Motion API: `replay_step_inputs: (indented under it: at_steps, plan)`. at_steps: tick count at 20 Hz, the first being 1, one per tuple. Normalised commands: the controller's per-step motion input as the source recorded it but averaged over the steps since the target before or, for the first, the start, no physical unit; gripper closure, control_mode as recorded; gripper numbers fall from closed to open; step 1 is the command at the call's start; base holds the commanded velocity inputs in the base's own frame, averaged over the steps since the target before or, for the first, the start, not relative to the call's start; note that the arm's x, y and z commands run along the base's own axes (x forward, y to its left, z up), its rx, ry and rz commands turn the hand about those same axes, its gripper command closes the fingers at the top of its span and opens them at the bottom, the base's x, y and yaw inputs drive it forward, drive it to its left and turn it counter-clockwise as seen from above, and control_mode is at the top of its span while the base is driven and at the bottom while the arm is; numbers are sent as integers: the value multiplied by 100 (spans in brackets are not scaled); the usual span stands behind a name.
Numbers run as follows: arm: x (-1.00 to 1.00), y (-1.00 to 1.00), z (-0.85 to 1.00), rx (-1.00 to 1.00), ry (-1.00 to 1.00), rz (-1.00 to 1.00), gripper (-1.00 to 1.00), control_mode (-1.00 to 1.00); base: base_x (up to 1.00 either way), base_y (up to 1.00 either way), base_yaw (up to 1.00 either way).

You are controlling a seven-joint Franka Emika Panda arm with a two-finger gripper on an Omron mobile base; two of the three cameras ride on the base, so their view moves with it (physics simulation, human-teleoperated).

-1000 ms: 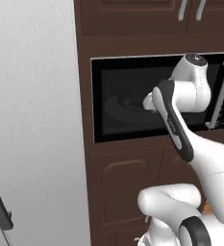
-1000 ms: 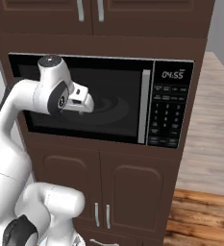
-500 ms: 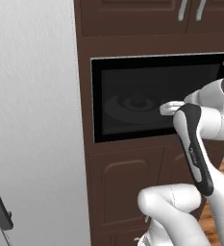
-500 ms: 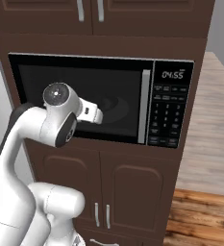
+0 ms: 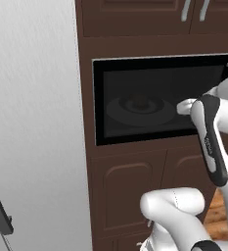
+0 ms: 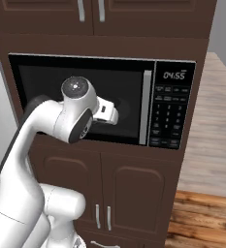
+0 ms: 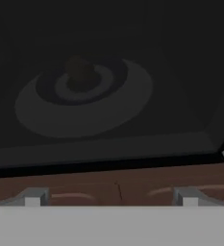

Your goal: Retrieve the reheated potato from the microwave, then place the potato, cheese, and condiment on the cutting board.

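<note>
The microwave (image 5: 135,139) is built into dark brown cabinetry, and its dark glass door is closed. Through the glass, the potato (image 7: 80,72) is a dim brown lump on the round turntable (image 7: 84,103); it also shows faintly in the left base view (image 5: 142,103). My gripper (image 7: 109,198) is open, with nothing between its widely spaced fingertips (image 7: 34,197). It faces the lower part of the door from close by. My white hand (image 6: 107,112) hangs in front of the glass, left of the grey door handle (image 6: 144,106). Cheese, condiment and cutting board are out of view.
The control panel (image 6: 172,111) with a lit clock is to the right of the door. There are cabinet doors with metal handles (image 6: 102,215) below and more cabinets (image 6: 90,9) above. A pale grey fridge (image 5: 32,122) stands to the left. Wooden floor (image 6: 201,218) lies at the lower right.
My arm has dropped and my hand has moved right and a little down across the door front. The jaws have spread slightly wider. The microwave door is unchanged.
</note>
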Motion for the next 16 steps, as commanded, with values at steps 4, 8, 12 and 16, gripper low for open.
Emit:
replay_step_inputs:
  at_steps: [4, 8, 12, 16]
  plan:
    - [-5, -53, 18, 0, 14, 0, -100, -100, 0, 0, 0]
    - [-4, -57, 8, 0, 0, 0, -100, -100, 0, 0, 0]
    - [-1, -53, 2, 0, 0, 0, -100, -100, 0, 0, 0]
    - [-6, -53, 0, 0, 0, 0, -100, -100, 0, 0, 0]
